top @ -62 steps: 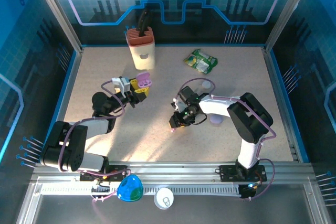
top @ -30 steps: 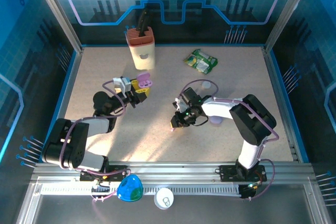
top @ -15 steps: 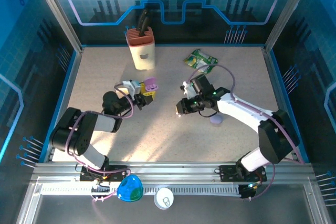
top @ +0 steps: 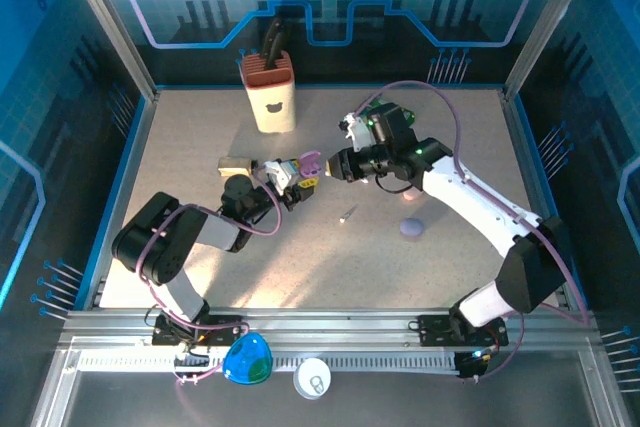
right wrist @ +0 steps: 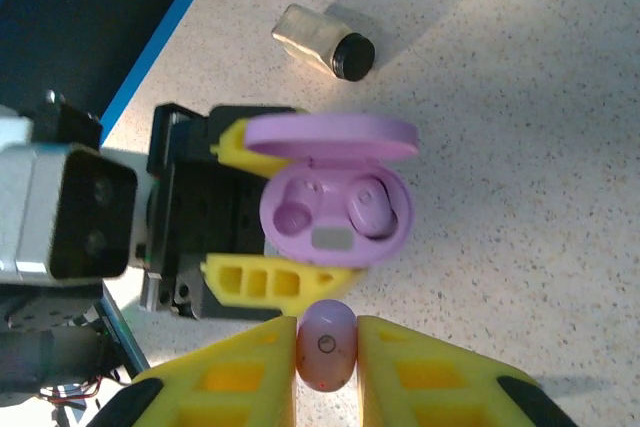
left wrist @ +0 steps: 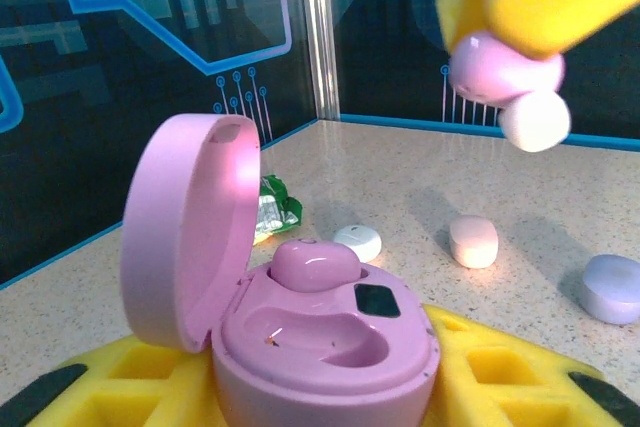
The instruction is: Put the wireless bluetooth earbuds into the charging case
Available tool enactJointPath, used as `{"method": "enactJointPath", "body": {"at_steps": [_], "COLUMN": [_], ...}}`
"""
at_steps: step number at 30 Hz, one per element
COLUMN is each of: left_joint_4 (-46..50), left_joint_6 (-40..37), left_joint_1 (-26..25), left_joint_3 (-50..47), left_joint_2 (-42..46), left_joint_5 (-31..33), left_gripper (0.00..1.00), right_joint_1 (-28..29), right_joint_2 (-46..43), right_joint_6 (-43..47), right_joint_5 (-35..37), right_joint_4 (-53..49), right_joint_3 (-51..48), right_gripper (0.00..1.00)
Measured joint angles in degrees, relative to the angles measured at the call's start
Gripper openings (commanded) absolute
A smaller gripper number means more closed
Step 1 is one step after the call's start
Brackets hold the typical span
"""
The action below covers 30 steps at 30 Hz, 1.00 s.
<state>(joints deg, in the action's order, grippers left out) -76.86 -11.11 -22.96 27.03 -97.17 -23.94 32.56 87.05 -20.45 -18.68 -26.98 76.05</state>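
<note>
The earbud (right wrist: pixel 325 344) was pinched right at the yellow fingertips of the right claw (right wrist: pixel 325 325), which was clamped on it. Its long axis ran along the fingers, so its nose pointed out of the claw.

Straight ahead of those tips, close but not touching, sat the charging case (right wrist: pixel 335 212). The lid was flipped open on the side away from the right claw, and the case's long axis lay crosswise to the fingers. A seated bud (right wrist: pixel 368 209) filled the socket on the right of the wrist view. The empty socket (right wrist: pixel 292 215) was a touch to the other side of the claw's centre line.

So my guess is the coming move needed a small sideways nudge plus a push forward, maybe a bit of tilt to match the cup.

The left claw (left wrist: pixel 320 392) was closed on the case from both sides, holding it open side up.

The right arm was the nearer one for the insert. It reached long across the tabletop (top: pixel 200 137) with the wrist bent back toward the left arm, which was folded low with its forearm near the surface. A small bottle with a black cap lay beyond the case.
</note>
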Motion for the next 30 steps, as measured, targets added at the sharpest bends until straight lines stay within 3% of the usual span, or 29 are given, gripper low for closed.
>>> {"method": "enactJointPath", "body": {"at_steps": [30], "left_joint_4": [0.55], "left_joint_6": [-1.01], "left_joint_1": [-1.27], "left_joint_3": [1.49], "left_joint_2": [-1.46], "left_joint_5": [2.27], "left_gripper": [0.41], "right_joint_1": [1.55], "right_joint_2": [12.48], "right_joint_6": [0.22], "right_joint_5": [-4.13], "right_joint_4": [2.56], "right_joint_3": [6.95], "right_gripper": [0.23]}}
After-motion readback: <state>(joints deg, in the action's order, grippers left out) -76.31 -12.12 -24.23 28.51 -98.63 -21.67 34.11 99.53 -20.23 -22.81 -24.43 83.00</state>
